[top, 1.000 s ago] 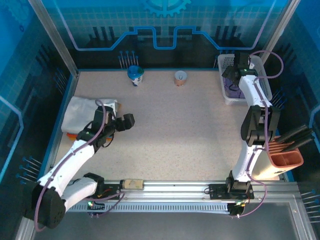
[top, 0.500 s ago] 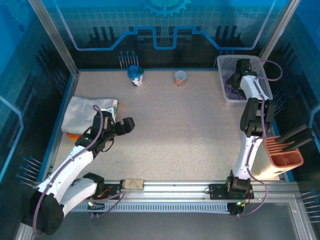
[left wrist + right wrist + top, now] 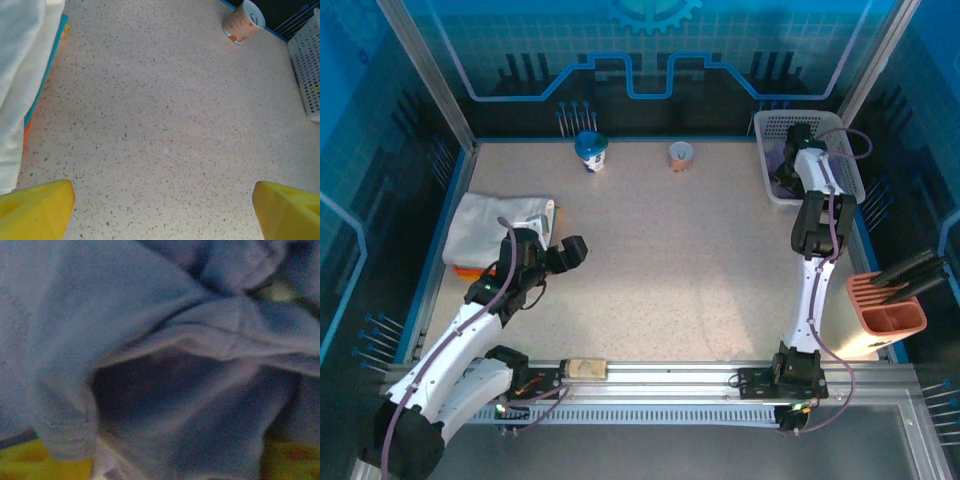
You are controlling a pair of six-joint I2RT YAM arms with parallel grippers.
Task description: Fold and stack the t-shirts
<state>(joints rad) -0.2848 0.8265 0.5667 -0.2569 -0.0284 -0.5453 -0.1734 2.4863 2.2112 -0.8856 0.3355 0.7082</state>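
Note:
A folded white t-shirt (image 3: 490, 225) lies at the table's left edge, with an orange t-shirt's edge (image 3: 468, 271) showing beneath it. In the left wrist view the white t-shirt (image 3: 20, 75) and the orange edge (image 3: 25, 135) sit at far left. My left gripper (image 3: 575, 250) hovers just right of this stack, open (image 3: 162, 210) over bare table. My right gripper (image 3: 788, 165) reaches down into the white basket (image 3: 763, 160), onto the crumpled lavender t-shirt (image 3: 782, 182). Lavender cloth (image 3: 125, 315) bunches between its yellow fingers, which stand apart (image 3: 175, 460).
A blue-lidded cup (image 3: 590, 150) and an orange paper cup (image 3: 681, 155) stand at the back of the table. An orange rack with dark handles (image 3: 890, 315) sits at the right edge. The basket's lattice wall (image 3: 307, 75) shows at the left wrist view's right.
My right arm has pushed down into the basket onto the lavender shirt, its fingers drawing closer. My left arm has drawn back slightly from the stack.

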